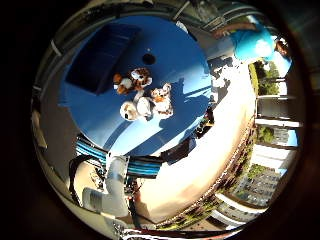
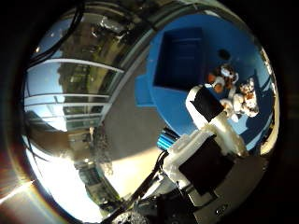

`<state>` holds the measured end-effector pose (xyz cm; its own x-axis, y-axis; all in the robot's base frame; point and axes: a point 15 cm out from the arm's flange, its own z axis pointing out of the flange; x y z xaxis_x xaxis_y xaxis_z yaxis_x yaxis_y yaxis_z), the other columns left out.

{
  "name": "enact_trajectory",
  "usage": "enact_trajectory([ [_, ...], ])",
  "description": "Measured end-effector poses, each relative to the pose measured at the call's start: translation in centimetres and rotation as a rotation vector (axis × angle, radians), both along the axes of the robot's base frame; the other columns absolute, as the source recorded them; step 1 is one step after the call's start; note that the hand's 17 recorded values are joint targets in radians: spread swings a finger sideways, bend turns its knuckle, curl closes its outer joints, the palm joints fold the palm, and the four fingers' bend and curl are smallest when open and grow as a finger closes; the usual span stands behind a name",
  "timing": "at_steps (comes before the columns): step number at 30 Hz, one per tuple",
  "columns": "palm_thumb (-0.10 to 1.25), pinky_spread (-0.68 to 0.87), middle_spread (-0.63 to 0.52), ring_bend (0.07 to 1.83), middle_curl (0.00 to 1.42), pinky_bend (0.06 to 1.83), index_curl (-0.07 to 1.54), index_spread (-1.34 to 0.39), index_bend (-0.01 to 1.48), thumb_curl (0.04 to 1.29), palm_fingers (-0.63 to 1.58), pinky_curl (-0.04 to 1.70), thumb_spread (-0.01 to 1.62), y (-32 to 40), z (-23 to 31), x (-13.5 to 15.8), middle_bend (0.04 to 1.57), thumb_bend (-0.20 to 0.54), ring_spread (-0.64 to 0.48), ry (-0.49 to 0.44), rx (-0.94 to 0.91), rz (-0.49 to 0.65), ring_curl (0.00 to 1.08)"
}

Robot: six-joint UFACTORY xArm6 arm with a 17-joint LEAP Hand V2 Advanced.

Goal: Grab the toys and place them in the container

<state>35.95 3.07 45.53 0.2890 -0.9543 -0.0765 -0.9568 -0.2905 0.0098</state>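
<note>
Toys point(image 1: 142, 97) bunched together on blue table point(image 1: 175, 65), bin point(image 2: 180, 58) close by, hand point(image 2: 212, 135) high above, fingers straight and empty, might snag two at once

Both palm views overlook the distant blue table point(image 1: 165, 65).

Toys point(image 1: 142, 97) too small, kinds unclear

A round blue table point(image 1: 185, 65) stands on a pale sunlit floor point(image 1: 210, 160) — hard shadows fall across both. At about three o'clock of the little finger side view, green trees point(image 1: 270, 82) and buildings point(image 1: 265, 180) show outdoors. Large glass panes point(image 2: 70, 98) line the wall at nine o'clock of the thumb side view — bright glare low down.
</note>
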Motion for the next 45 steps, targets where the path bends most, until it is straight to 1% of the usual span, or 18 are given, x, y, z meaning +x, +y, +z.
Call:
enact_trajectory([
  [5,0.72,0.43,0.03,0.20,0.30,0.33,0.34,-0.19,0.18,0.37,0.19,0.28,1.23,-3.4,-0.8,1.8,0.16,-0.025,0.28,0.064,-0.085,-0.095,0.30],
  [10,0.67,0.46,0.05,0.24,0.29,0.43,0.32,-0.15,0.14,0.36,0.23,0.30,1.23,-6.1,-2.8,3.4,0.16,-0.034,0.30,0.125,-0.100,-0.276,0.31],
  [13,0.60,0.48,0.08,0.30,0.30,0.52,0.28,-0.09,0.11,0.35,0.25,0.32,1.23,-8.0,-4.7,4.3,0.18,-0.040,0.31,0.168,-0.109,-0.393,0.33],
  [15,0.57,0.49,0.09,0.35,0.30,0.57,0.26,-0.06,0.11,0.35,0.26,0.33,1.23,-9.2,-6.1,5.0,0.18,-0.036,0.32,0.191,-0.113,-0.438,0.34],
  [19,0.55,0.51,0.11,0.40,0.31,0.63,0.24,-0.03,0.11,0.35,0.27,0.33,1.22,-11.0,-8.4,6.3,0.19,-0.031,0.32,0.199,-0.115,-0.508,0.35],
  [21,0.54,0.51,0.11,0.43,0.33,0.66,0.22,-0.01,0.11,0.35,0.27,0.34,1.22,-11.4,-9.8,6.6,0.20,-0.028,0.32,0.221,-0.117,-0.525,0.36],
  [24,0.54,0.52,0.11,0.44,0.34,0.68,0.21,0.01,0.12,0.35,0.25,0.34,1.22,-11.1,-12.6,5.9,0.21,-0.026,0.33,0.279,-0.124,-0.545,0.36],
  [29,0.52,0.52,0.13,0.46,0.35,0.71,0.20,0.03,0.13,0.35,0.24,0.33,1.21,-11.3,-18.2,6.7,0.22,-0.028,0.33,0.260,-0.123,-0.567,0.36],
  [30,0.52,0.52,0.13,0.46,0.35,0.72,0.20,0.04,0.13,0.35,0.24,0.33,1.21,-11.3,-20.7,6.3,0.22,-0.028,0.33,0.271,-0.127,-0.571,0.36],
  [33,0.52,0.52,0.13,0.47,0.36,0.74,0.20,0.05,0.14,0.35,0.24,0.32,1.20,-11.6,-23.6,5.9,0.22,-0.027,0.33,0.307,-0.131,-0.577,0.35],
  [36,0.52,0.53,0.14,0.48,0.37,0.76,0.19,0.05,0.13,0.35,0.23,0.32,1.18,-12.0,-26.0,6.1,0.22,-0.026,0.33,0.336,-0.133,-0.585,0.35],
  [39,0.52,0.53,0.14,0.49,0.37,0.77,0.19,0.06,0.13,0.35,0.22,0.32,1.17,-12.9,-27.4,6.9,0.22,-0.025,0.33,0.319,-0.129,-0.604,0.35],
  [43,0.53,0.52,0.15,0.51,0.37,0.80,0.18,0.06,0.13,0.35,0.21,0.31,1.17,-14.9,-28.3,8.8,0.21,-0.024,0.32,0.241,-0.116,-0.639,0.35],
  [45,0.53,0.52,0.15,0.51,0.38,0.82,0.18,0.06,0.13,0.35,0.21,0.31,1.16,-15.5,-29.0,8.5,0.21,-0.025,0.32,0.251,-0.115,-0.650,0.35],
])
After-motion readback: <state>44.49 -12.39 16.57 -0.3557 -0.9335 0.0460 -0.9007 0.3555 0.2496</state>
